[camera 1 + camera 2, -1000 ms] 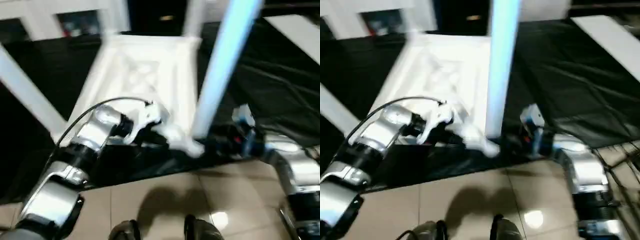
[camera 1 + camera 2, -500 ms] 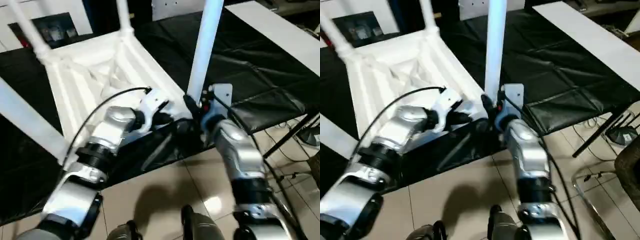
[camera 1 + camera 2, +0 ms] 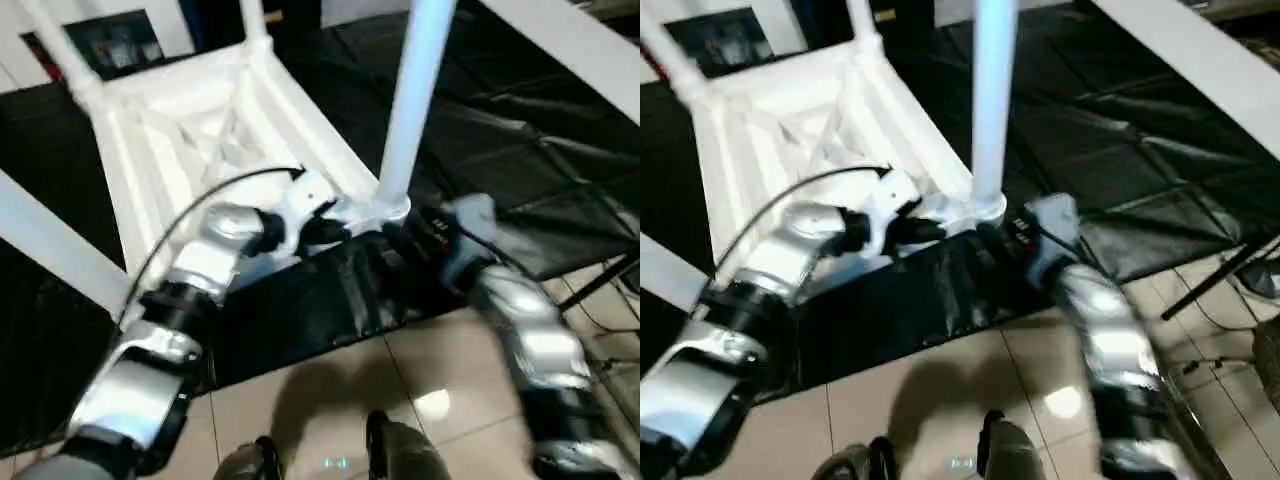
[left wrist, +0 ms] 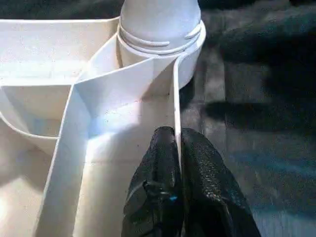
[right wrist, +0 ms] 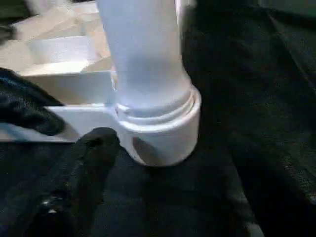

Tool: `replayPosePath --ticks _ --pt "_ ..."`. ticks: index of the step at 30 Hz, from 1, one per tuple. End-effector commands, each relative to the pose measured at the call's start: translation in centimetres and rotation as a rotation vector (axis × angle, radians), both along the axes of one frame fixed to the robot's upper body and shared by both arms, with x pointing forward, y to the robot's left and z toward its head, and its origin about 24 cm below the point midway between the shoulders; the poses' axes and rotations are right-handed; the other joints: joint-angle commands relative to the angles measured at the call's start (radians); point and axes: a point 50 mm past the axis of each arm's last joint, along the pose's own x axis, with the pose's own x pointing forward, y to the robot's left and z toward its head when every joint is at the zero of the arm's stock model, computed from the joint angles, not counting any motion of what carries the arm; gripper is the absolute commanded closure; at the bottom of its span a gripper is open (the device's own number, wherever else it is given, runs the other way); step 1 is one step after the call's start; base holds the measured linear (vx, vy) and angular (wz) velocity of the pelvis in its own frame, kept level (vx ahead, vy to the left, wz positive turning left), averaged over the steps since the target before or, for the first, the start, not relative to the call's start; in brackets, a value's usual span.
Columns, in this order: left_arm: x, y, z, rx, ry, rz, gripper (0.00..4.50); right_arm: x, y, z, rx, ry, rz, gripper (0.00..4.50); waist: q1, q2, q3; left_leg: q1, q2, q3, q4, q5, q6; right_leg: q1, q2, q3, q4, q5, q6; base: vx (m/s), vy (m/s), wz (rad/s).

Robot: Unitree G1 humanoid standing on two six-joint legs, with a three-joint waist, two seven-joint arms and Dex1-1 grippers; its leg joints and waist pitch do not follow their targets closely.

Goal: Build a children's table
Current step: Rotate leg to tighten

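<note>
Four legs [image 3: 415, 95] point upward from inverted table [image 3: 215, 130].

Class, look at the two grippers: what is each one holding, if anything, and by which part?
The left gripper pinches the thin edge wall of the upturned table top, near the corner socket. The right gripper holds nothing; it sits beside that socket and its leg.

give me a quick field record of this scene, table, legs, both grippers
table top: upside down on black cover, ribs up
near leg: upright in corner socket
other legs: three more standing in sockets
left gripper: shut on the top's edge wall
right gripper: open, beside the socket, holding nothing
</note>
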Motion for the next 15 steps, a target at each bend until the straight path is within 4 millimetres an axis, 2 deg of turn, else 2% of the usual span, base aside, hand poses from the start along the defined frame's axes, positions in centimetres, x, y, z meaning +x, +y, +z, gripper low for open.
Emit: replayPosePath --ticks 1,2,3,4,5,6,10,12,13,14,15 --pt "-1.2 -0.1 -1.1 0.039 0.051 -0.160 4.50 -0.7 -0.5 1.6 0.026 -0.039 0.160 0.11 0.010 -0.010 -0.097 0.004 0.035 -0.003 -0.041 0.050 0.309 0.099 -0.046 0.048 -0.034 -0.056 -0.278 0.000 0.000 0.00" --pt "-1.4 0.2 -1.2 0.049 0.071 -0.198 4.50 -1.0 -0.8 1.9 0.013 -0.042 0.227 0.04 0.015 -0.017 -0.091 0.006 0.034 -0.001 -0.045 -0.030 0.281 0.100 -0.041 0.046 -0.049 -0.165 -0.258 -0.051 -0.024 -0.02" --pt "-1.7 0.5 -1.5 0.074 0.088 -0.243 4.50 -1.4 -1.1 2.2 -0.012 -0.027 0.305 0.01 0.018 -0.019 -0.089 0.008 0.034 0.000 -0.048 -0.062 0.262 0.102 -0.041 0.046 -0.053 -0.212 -0.249 -0.051 -0.024 -0.02" --pt "-1.7 0.6 -1.5 0.083 0.091 -0.257 4.50 -1.5 -1.1 2.3 -0.021 -0.022 0.329 0.01 0.025 -0.020 -0.084 0.012 0.036 0.000 -0.054 -0.117 0.226 0.099 -0.040 0.049 -0.061 -0.299 -0.230 0.000 0.000 0.00" --pt "-1.9 0.7 -1.5 0.095 0.090 -0.291 4.50 -1.6 -1.2 2.3 -0.036 -0.011 0.377 0.01 0.032 -0.017 -0.080 0.023 0.040 0.002 -0.059 -0.162 0.189 0.089 -0.040 0.051 -0.072 -0.371 -0.214 0.000 0.000 0.00" --pt "-2.2 0.9 -1.6 0.111 0.103 -0.341 4.50 -1.8 -1.2 2.4 -0.066 0.007 0.458 0.01 0.038 -0.023 -0.080 0.030 0.041 0.005 -0.062 -0.192 0.159 0.086 -0.041 0.054 -0.075 -0.409 -0.207 0.000 0.000 0.00" --pt "-2.8 1.4 -1.7 0.161 0.141 -0.451 4.50 -1.6 -1.2 2.8 -0.105 0.049 0.616 0.01 0.055 -0.020 -0.080 0.031 0.049 0.008 -0.068 -0.195 0.129 0.084 -0.042 0.057 -0.070 -0.403 -0.213 0.000 0.000 0.00" --pt "-2.9 1.5 -1.7 0.181 0.143 -0.478 4.50 -1.4 -1.0 2.7 -0.126 0.065 0.665 0.35 0.063 -0.023 -0.081 0.033 0.051 0.010 -0.069 -0.185 0.121 0.082 -0.042 0.059 -0.065 -0.379 -0.222 0.000 0.000 0.00" --pt "-2.9 1.6 -1.7 0.189 0.146 -0.493 4.50 -1.3 -0.9 2.7 -0.135 0.076 0.696 0.35 0.064 -0.023 -0.081 0.035 0.052 0.012 -0.070 -0.180 0.121 0.081 -0.042 0.061 -0.066 -0.374 -0.222 0.000 0.000 0.00" --pt "-3.0 1.7 -1.6 0.202 0.147 -0.513 4.50 -1.2 -0.7 2.6 -0.145 0.092 0.731 0.49 0.067 -0.028 -0.079 0.035 0.052 0.016 -0.072 -0.179 0.122 0.080 -0.042 0.064 -0.066 -0.373 -0.225 0.000 0.000 0.00" --pt "-3.0 1.7 -1.6 0.204 0.147 -0.515 4.50 -1.2 -0.6 2.6 -0.146 0.093 0.734 0.62 0.071 -0.026 -0.081 0.037 0.052 0.016 -0.071 -0.180 0.121 0.080 -0.043 0.065 -0.063 -0.374 -0.228 0.000 0.000 0.00"
